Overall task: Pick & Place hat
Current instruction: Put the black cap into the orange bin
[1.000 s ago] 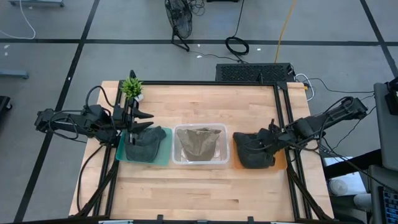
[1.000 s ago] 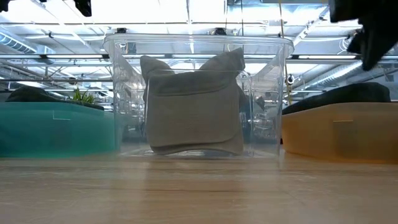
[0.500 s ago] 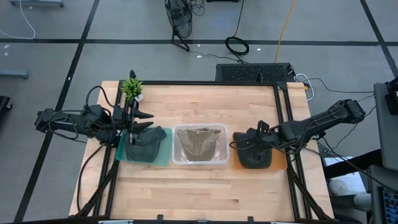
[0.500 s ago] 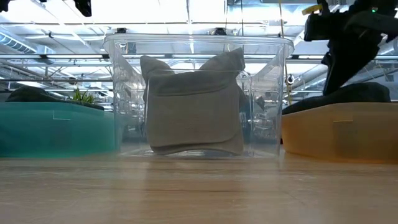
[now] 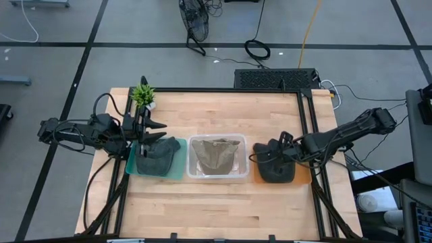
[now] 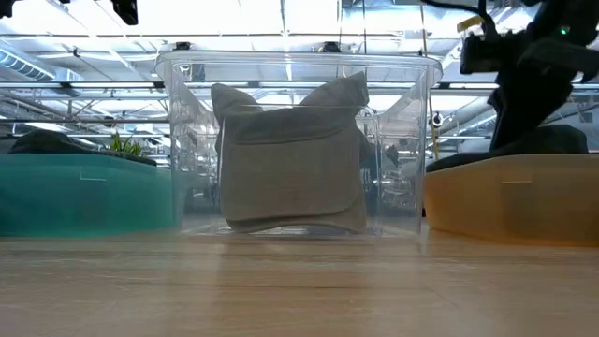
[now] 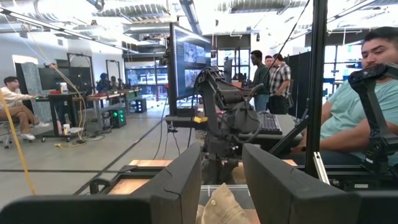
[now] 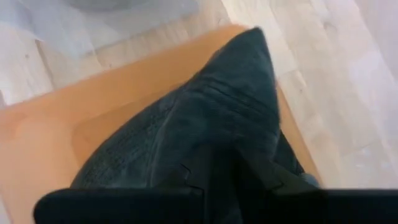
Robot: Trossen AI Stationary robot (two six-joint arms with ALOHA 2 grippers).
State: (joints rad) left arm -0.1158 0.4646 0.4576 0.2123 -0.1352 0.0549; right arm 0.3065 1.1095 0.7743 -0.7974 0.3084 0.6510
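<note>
A wooden worktop (image 5: 216, 202) carries three bins in a row. On the left, a teal bin (image 5: 181, 169) holds a dark hat (image 5: 156, 152). In the middle, a clear bin (image 5: 194, 172) holds a tan hat (image 5: 216, 156) standing upright. On the right, an orange bin (image 5: 305, 177) holds another dark hat (image 5: 271, 169). The right hand (image 5: 275, 150) is down on this hat, fingers (image 8: 202, 171) narrow and pinching a fold of its fabric. The left hand (image 5: 156, 129) hangs high above the teal bin, fingers (image 7: 180, 180) partly spread, holding nothing. A small green plant (image 5: 143, 93) stands at the far left corner. People (image 7: 339, 112) sit and stand in the room beyond.
</note>
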